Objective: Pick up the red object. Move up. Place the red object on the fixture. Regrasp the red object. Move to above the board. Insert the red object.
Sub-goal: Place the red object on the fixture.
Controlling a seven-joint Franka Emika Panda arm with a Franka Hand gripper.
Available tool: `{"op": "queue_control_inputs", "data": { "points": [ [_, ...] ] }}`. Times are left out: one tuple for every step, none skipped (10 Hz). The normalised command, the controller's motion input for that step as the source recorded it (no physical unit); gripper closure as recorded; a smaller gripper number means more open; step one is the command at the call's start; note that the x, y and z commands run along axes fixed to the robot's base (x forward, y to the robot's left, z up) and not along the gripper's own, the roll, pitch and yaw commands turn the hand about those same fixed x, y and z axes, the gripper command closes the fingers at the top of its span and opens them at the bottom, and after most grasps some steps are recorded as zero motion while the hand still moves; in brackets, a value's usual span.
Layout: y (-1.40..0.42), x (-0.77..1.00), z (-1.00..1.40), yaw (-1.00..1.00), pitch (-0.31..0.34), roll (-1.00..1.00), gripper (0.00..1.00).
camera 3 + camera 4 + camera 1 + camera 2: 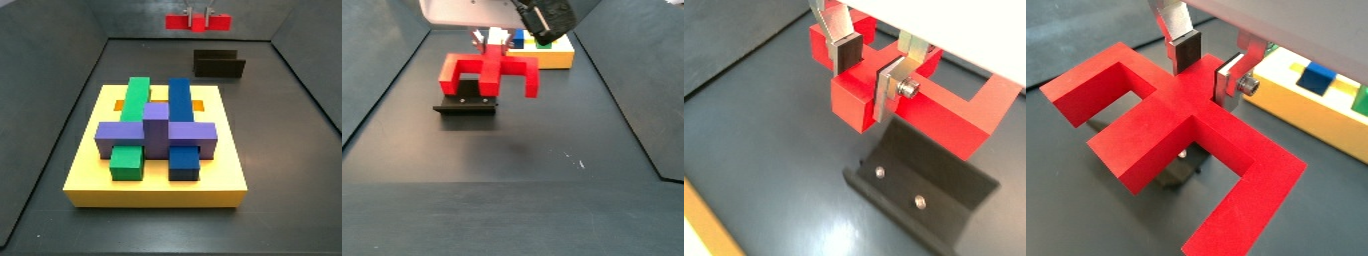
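Red object (1166,125) in gripper (1209,68) hides fixture (466,104).

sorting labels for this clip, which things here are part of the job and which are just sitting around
Part of the job:
- red object, held in the tool above the fixture
- fixture, on the floor
- board, yellow slab

Just there:
- green block, blue block and purple block already on the board

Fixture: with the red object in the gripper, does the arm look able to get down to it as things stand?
Probably yes. The gripper holds the red object just above the fixture, and nothing lies between them; the board sits well off to the side.
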Motion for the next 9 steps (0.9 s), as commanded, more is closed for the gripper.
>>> {"op": "queue_control_inputs", "data": {
  "points": [
    [-0.25,0.71,0.05,0.12,0.0,-0.57,1.0],
    [-0.19,0.69,0.0,0.14,0.0,-0.66,1.0],
    [-0.15,0.68,0.0,0.13,0.0,-0.72,1.0],
    [-0.11,0.62,0.0,0.14,0.0,-0.77,1.0],
    [-0.04,0.64,-0.04,0.11,0.0,-0.89,1.0],
    [0.0,0.65,-0.06,0.05,0.0,-0.95,1.0],
    [0.0,0.57,-0.03,0.02,0.0,-1.0,1.0],
    [0.0,0.34,-0.11,0.0,0.0,-0.96,1.0],
    [0.0,0.27,-0.14,-0.04,0.0,-0.93,1.0]
  ]
}}
